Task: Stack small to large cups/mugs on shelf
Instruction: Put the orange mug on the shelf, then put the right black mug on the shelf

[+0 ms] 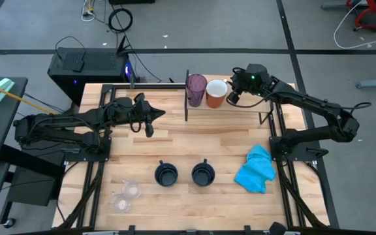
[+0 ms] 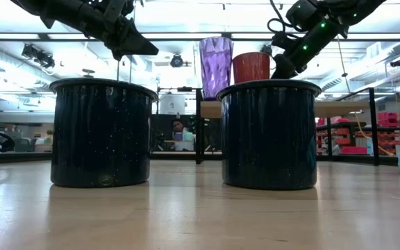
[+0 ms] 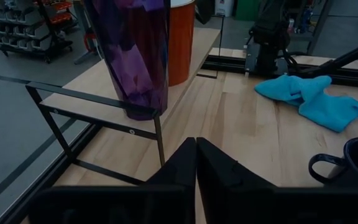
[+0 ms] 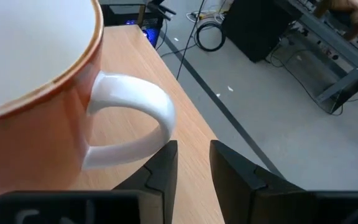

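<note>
You find no readable text, no label, no brand, no number, no sign on any cup, mug, shelf, arm or background item here.

purple tumbler (image 1: 196, 89): 1 counted | orange mug (image 1: 216, 93): 1 | navy mugs (image 1: 166, 174): 2 | clear plastic cups (image 1: 131, 190): seemingly 2 | blue cloth (image 1: 256, 169): 1

You are looking at two matte black arms of slim jointed segments. The right arm (image 1: 305, 104) carries a small green light near its wrist, upper right of the high view, with black cable looping beside it. The left arm (image 1: 77, 121) shows dark, blocky joint housings.
</note>
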`<state>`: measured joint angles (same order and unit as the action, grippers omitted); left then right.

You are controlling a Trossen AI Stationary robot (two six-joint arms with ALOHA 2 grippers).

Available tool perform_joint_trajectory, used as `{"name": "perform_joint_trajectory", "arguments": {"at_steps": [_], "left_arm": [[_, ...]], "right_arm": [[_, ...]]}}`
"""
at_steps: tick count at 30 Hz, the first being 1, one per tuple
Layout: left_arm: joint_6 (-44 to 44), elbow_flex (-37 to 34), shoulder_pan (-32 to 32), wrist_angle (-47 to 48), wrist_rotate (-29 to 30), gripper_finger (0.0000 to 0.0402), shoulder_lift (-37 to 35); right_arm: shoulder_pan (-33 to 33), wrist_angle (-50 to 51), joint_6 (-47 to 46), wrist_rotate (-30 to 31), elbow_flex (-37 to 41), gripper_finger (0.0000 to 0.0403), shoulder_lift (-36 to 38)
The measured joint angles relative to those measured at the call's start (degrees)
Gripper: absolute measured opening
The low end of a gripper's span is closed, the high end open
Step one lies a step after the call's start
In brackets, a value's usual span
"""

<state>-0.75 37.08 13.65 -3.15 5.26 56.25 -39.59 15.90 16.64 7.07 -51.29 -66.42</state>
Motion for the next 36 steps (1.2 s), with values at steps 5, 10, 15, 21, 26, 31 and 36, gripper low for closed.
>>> {"name": "perform_joint_trajectory", "arguments": {"at_steps": [5,10,15,21,26,31,36], "left_arm": [[0.0,0.0,0.0,0.0,0.0,0.0016,0.0],[0.0,0.0,0.0,0.1,0.0,0.0023,0.0],[0.0,0.0,0.0,0.1,0.0,0.0023,0.0],[0.3,0.0,0.0,0.1,0.0,0.0017,0.0],[0.5,0.0,0.0,0.0,0.0,0.0021,0.0],[0.6,0.0,0.0,0.0,0.0,0.0032,0.0],[0.7,0.0,0.0,0.0,0.0,0.0036,0.0]], "right_arm": [[-0.1,6.1,0.4,1.0,-2.6,0.0101,0.5],[0.3,16.3,-1.3,1.0,-7.6,0.0101,1.3],[0.7,27.4,-5.0,-5.2,-12.0,0.0113,1.4],[4.2,31.0,-8.2,-14.6,-11.3,0.0136,1.4],[10.0,31.3,-10.4,-15.3,-11.1,0.0152,1.4],[17.2,30.8,-14.3,-15.3,-11.1,0.0158,1.4],[24.7,29.3,-18.1,-14.1,-11.1,0.0156,1.3]]}}
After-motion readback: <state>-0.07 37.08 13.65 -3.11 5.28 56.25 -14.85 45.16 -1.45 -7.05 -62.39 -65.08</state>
